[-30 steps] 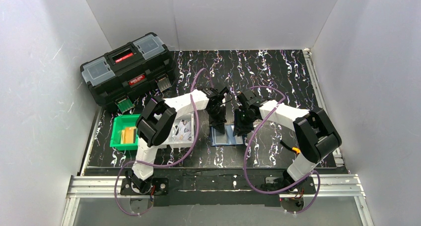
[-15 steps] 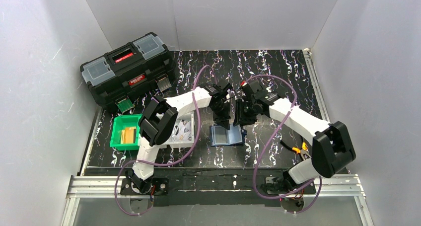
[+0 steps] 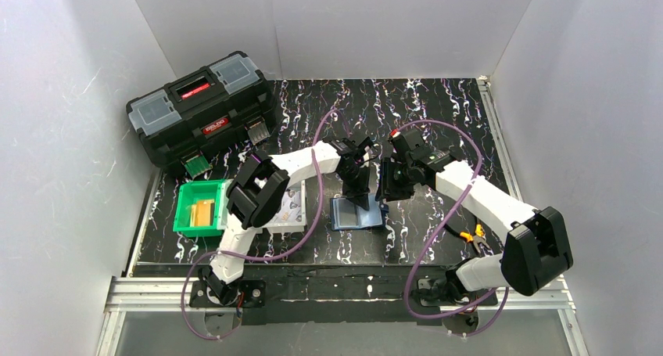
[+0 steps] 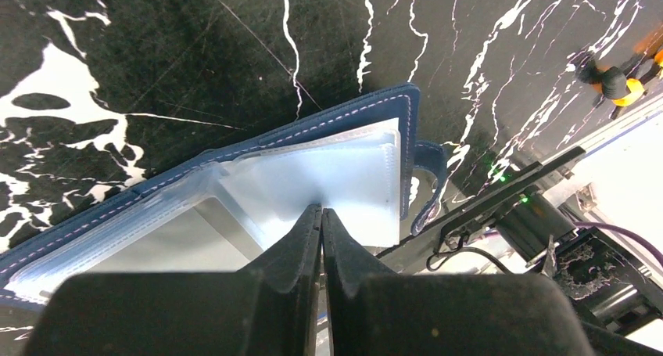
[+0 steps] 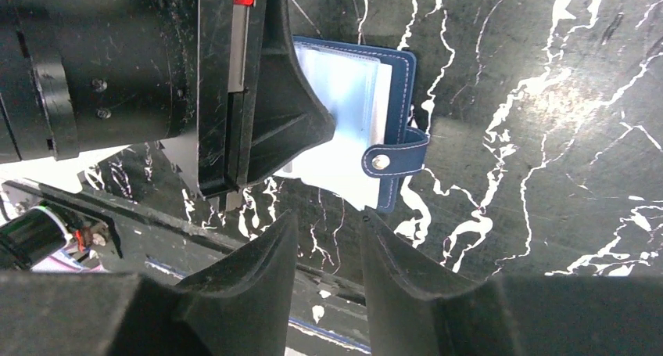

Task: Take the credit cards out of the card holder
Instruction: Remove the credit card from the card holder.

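Black toolbox (image 3: 202, 106) sits beyond a green bin (image 3: 182, 209).

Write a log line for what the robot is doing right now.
left gripper: shut, tips at card holder pockets | right gripper: open, empty, beside holder

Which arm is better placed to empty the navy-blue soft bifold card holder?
Likely right: right gripper open, empty, beside the navy-blue card holder; left gripper shut, tips on its clear pockets.

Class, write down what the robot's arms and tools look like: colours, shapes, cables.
The left arm and right arm have white link shells between bulky black joint housings. A purple cable loops along each. The left tool and right tool are matte black, with two tapered, wedge-shaped fingers.
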Motion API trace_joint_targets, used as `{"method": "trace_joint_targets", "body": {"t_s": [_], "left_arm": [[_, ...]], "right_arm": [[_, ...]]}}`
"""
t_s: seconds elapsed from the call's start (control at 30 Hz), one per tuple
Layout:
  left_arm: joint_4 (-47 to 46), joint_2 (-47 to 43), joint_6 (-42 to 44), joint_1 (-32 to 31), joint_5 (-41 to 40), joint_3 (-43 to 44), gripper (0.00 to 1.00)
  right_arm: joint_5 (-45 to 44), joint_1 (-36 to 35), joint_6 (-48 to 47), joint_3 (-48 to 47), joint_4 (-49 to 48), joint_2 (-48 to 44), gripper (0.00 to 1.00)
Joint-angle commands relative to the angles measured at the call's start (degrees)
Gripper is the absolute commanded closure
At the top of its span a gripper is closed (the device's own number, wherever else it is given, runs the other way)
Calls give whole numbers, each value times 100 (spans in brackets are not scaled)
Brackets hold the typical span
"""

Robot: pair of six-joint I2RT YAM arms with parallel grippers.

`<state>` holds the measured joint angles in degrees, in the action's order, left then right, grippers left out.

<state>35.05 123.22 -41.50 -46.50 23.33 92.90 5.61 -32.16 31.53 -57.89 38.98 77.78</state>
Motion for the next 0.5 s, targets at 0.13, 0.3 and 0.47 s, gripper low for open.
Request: {"method": "trace_joint_targets", "body": {"t_s": [0.13,0.3,0.47], "left_arm": [[509,-1210,259,491,-555,-284,92],[520,-2017,331,1049,-679,-990,82],[522,-2443,453,1392,-614,-1521,78]], "right_arm": [[490,-142,321,-32,-410,169,56],[274,-525,395,-401,-381,662,55],[-43,-910,387,-1004,-103,1448,48]]}}
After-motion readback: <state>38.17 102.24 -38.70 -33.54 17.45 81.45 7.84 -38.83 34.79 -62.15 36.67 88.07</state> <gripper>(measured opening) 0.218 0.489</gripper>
